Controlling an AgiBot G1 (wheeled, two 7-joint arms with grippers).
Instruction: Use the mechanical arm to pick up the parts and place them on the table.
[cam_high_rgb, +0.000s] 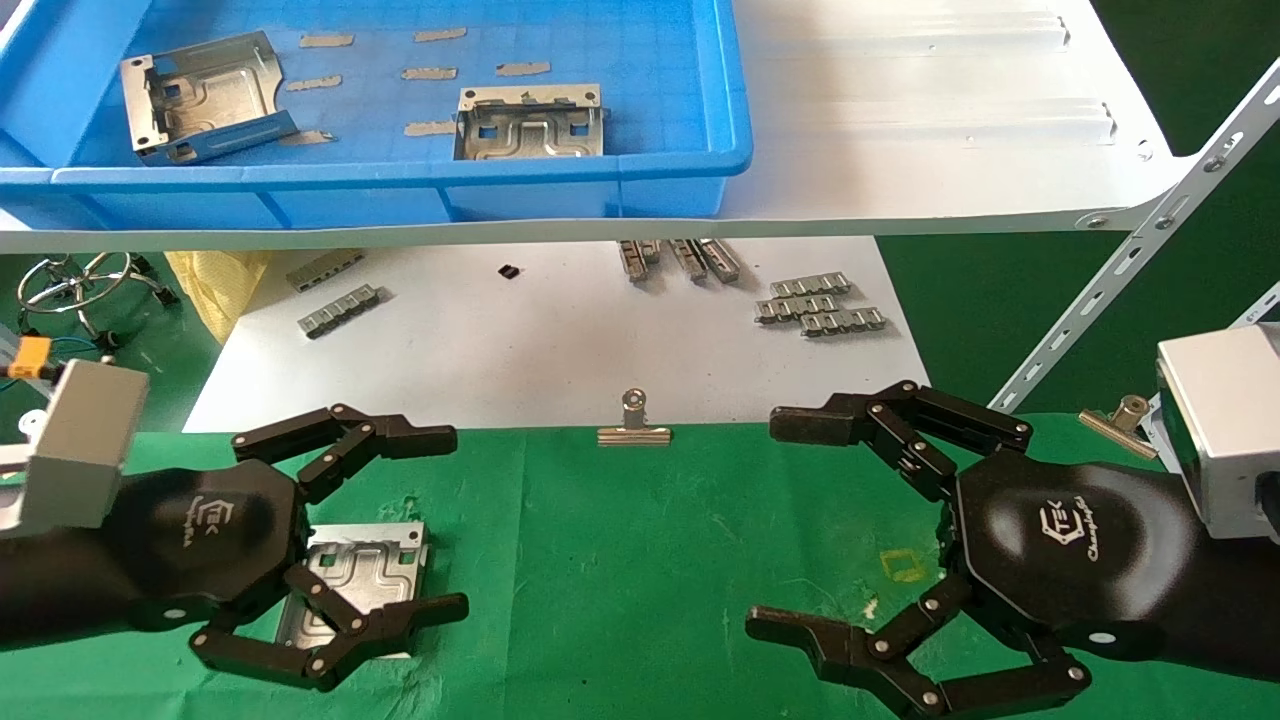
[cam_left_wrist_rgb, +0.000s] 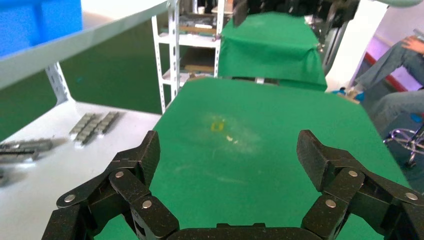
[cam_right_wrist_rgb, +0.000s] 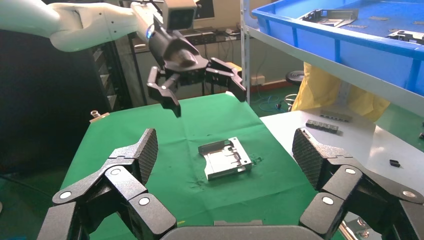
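Note:
One silver bracket (cam_high_rgb: 355, 580) lies flat on the green-cloth table (cam_high_rgb: 620, 560) at the front left; it also shows in the right wrist view (cam_right_wrist_rgb: 225, 159). My left gripper (cam_high_rgb: 447, 522) is open and empty. It hovers above that bracket without touching it, as the right wrist view (cam_right_wrist_rgb: 195, 65) shows. Its own view (cam_left_wrist_rgb: 231, 155) shows only bare cloth between the fingers. My right gripper (cam_high_rgb: 772, 525) is open and empty over the table's right side, facing the bracket (cam_right_wrist_rgb: 226, 150). Two more brackets (cam_high_rgb: 205, 95) (cam_high_rgb: 530, 125) lie in the blue bin (cam_high_rgb: 400, 175).
The bin stands on a white upper shelf board (cam_high_rgb: 900, 150). Ribbed metal strips (cam_high_rgb: 820, 305) lie on the lower white board behind the table. Binder clips (cam_high_rgb: 633, 425) (cam_high_rgb: 1115, 418) sit at the cloth's far edge. A yellow square mark (cam_high_rgb: 905, 565) is near my right hand.

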